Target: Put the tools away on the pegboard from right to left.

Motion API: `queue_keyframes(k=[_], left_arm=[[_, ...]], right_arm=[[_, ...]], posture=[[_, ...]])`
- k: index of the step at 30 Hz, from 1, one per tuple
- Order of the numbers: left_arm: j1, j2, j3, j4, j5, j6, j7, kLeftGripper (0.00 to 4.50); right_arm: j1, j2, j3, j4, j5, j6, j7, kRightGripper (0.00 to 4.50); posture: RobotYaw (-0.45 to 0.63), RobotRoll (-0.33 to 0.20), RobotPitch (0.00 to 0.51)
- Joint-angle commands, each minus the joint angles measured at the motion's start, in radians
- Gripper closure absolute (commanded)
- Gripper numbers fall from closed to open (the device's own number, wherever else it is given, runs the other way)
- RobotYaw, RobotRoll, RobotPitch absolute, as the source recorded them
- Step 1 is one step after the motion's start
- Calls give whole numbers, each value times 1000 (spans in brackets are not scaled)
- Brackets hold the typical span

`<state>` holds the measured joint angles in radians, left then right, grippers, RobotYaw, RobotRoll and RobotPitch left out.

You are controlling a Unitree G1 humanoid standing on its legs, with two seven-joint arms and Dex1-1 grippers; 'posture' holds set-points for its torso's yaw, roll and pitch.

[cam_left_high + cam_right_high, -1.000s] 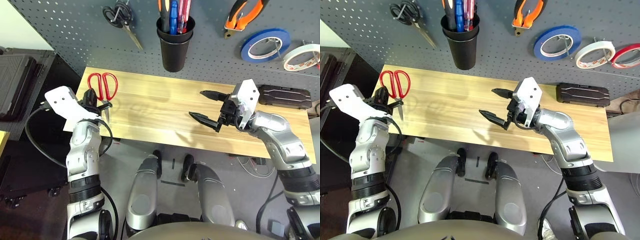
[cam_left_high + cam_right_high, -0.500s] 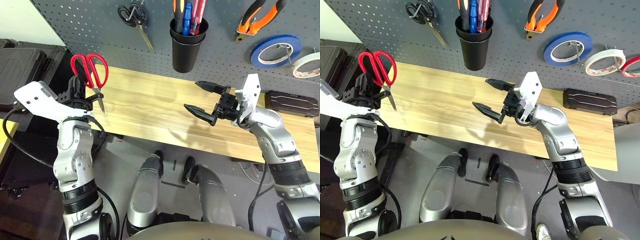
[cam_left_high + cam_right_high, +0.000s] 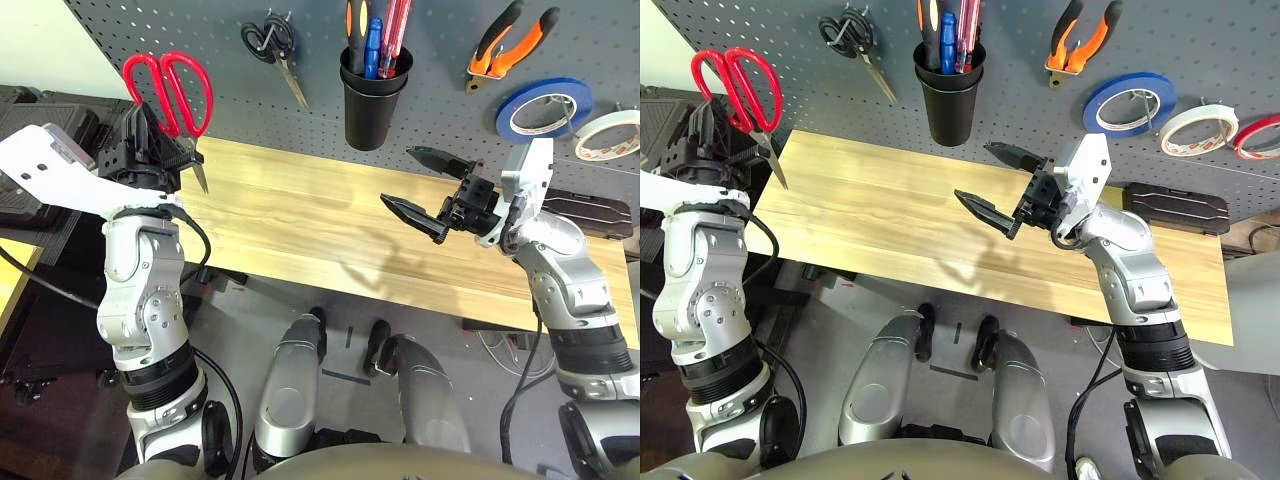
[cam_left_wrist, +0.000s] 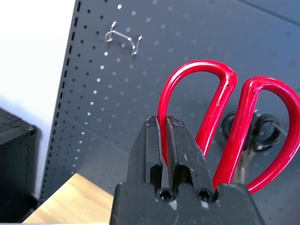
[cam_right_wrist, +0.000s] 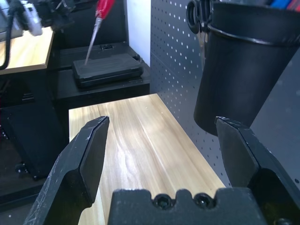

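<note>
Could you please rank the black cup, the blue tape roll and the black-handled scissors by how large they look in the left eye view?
1. black cup
2. blue tape roll
3. black-handled scissors
All are on the pegboard, so nearness hardly skews this.

Head stereo pair: looks forward and down over both forearms at the wooden table (image 3: 300, 215) and pegboard (image 3: 180, 30); same scene, slightly offset sideways.

Left wrist view: close, faces up along its fingers at the pegboard and red-handled scissors (image 4: 225, 117).

Right wrist view: high over the table, facing the black cup (image 5: 239, 70); shares pegboard and scissors with the head views.
</note>
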<state>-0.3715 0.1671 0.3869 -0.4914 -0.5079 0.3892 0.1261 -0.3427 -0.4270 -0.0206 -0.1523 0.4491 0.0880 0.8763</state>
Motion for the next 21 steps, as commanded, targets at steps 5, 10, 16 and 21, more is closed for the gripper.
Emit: queue_keyframes(k=[5, 10, 16, 21], left_arm=[[-15, -12, -25, 30, -32, -2, -28, 4470], [-52, -37, -50, 127, -25, -43, -69, 4470], [-108, -40, -56, 249, -7, -105, -105, 4470], [-151, -33, -55, 334, 0, -144, -133, 4470]], right_arm=[[20, -26, -46, -38, 14, 10, -22, 0], [25, -28, -44, -48, 10, 11, -39, 0], [29, -30, -44, -58, 5, 13, -58, 0], [37, -33, -43, -66, 3, 13, -68, 0]], posture=[[238, 0, 238], [222, 0, 238], [203, 0, 238], [188, 0, 237]])
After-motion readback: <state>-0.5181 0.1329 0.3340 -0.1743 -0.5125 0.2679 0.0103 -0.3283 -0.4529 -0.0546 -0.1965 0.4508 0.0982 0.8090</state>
